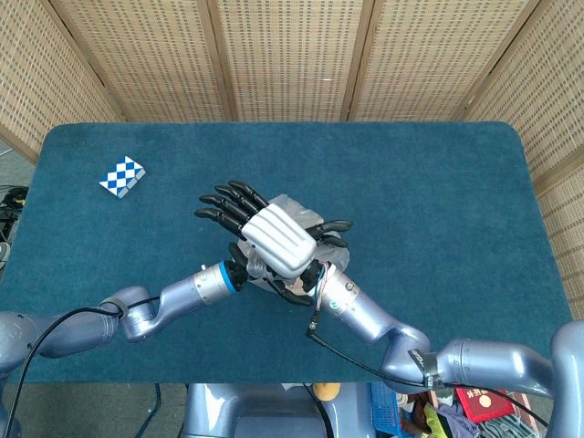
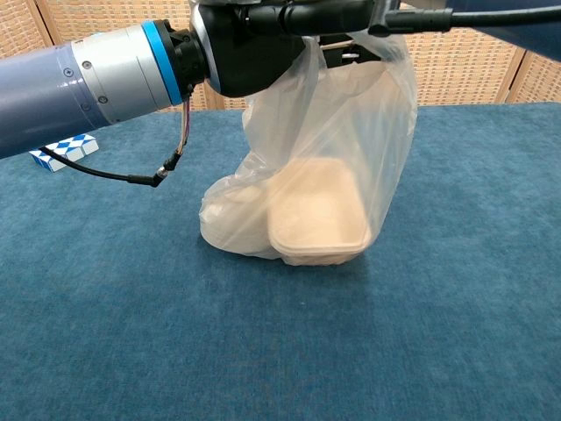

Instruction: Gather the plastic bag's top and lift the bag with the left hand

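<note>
A clear plastic bag (image 2: 333, 149) with a beige food container (image 2: 320, 219) inside stands at the middle of the blue table (image 1: 438, 182). My left hand (image 2: 250, 48) grips the gathered top of the bag, with its black fingers pointing right. In the head view only the left hand's (image 1: 330, 232) fingertips and a bit of the bag (image 1: 294, 203) show. They lie under my right hand (image 1: 274, 235), which hovers flat over them with its fingers spread. The right hand (image 2: 408, 16) reaches in at the top of the chest view. The bag's bottom looks to be on the cloth.
A blue-and-white checkered block (image 1: 121, 176) lies at the far left of the table, also in the chest view as the block (image 2: 61, 151). Woven screens (image 1: 292, 55) stand behind the table's far edge.
</note>
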Robot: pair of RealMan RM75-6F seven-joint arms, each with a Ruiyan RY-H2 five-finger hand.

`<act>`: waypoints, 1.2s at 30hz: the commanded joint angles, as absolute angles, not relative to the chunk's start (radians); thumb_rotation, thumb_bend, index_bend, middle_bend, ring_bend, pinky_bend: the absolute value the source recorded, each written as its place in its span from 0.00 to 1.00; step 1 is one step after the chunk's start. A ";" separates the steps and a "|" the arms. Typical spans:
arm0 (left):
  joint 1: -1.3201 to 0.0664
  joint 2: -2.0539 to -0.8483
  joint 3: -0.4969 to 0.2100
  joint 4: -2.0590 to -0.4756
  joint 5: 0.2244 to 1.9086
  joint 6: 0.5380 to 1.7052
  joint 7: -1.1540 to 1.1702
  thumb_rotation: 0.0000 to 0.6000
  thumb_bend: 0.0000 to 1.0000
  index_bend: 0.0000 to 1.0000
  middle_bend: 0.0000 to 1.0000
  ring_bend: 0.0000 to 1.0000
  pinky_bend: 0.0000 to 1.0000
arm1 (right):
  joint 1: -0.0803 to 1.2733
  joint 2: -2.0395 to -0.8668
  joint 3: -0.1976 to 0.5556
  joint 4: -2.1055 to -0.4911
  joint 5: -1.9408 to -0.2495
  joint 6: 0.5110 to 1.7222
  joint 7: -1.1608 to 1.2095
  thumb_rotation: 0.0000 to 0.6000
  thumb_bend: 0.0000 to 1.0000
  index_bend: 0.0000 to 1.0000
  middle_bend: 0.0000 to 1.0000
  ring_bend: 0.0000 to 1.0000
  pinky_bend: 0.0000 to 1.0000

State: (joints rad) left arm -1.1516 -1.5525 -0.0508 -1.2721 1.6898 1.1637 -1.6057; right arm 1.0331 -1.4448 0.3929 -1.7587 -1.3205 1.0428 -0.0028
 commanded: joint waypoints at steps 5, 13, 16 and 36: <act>-1.149 -1.561 -0.053 -1.265 1.676 1.144 -1.596 1.00 0.15 0.08 0.00 0.14 0.08 | 1.029 -1.429 0.394 -1.762 -1.327 1.040 0.007 1.00 0.33 0.05 0.11 0.00 0.00; -1.141 -1.561 -0.057 -1.260 1.664 1.133 -1.588 1.00 0.15 0.08 0.01 0.14 0.08 | 1.020 -1.387 0.394 -1.775 -1.336 1.035 0.008 1.00 0.00 0.00 0.02 0.00 0.00; -1.138 -1.561 -0.055 -1.259 1.663 1.127 -1.584 1.00 0.15 0.08 0.01 0.13 0.08 | 1.012 -1.369 0.396 -1.781 -1.332 1.036 0.014 1.00 0.00 0.00 0.02 0.00 0.00; -1.121 -1.560 -0.068 -1.263 1.652 1.123 -1.567 1.00 0.15 0.09 0.01 0.14 0.08 | 0.960 -1.273 0.375 -1.779 -1.402 1.064 0.082 1.00 0.38 0.00 0.02 0.00 0.00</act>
State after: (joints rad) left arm -1.1211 -1.5602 -0.0679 -1.2629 1.6519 1.1228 -1.5672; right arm 0.9616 -1.2745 0.3764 -1.7798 -1.3996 1.0624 0.0813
